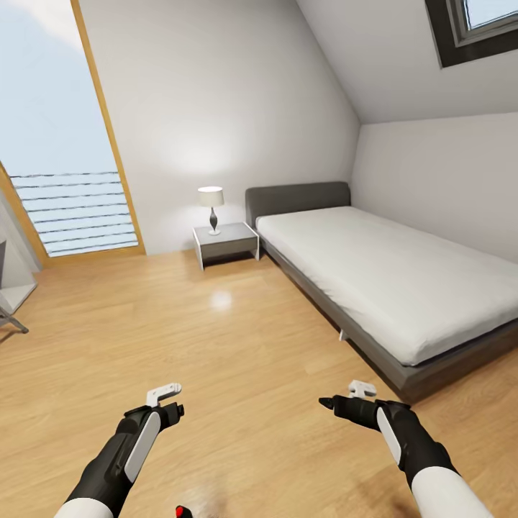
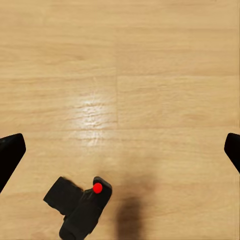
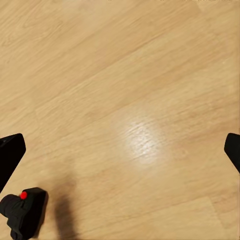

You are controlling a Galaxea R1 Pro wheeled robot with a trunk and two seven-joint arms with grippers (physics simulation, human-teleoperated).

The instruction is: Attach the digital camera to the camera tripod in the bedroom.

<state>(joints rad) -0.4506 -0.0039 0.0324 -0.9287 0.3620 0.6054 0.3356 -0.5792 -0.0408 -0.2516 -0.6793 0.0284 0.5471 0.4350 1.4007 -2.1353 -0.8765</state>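
The digital camera, small and black with a red dot, lies on the light wood floor at the bottom edge of the head view, between my two arms. The left wrist view shows the digital camera below and apart from the gripper, and in the right wrist view the digital camera lies off to one side. My left gripper and right gripper hover above the floor, both open and holding nothing, fingertips spread wide. The camera tripod is out of view.
A grey-framed bed with a white mattress runs along the right wall. A nightstand with a lamp stands beside its head. A tall window is at the left. A thin grey leg pokes in at the left edge.
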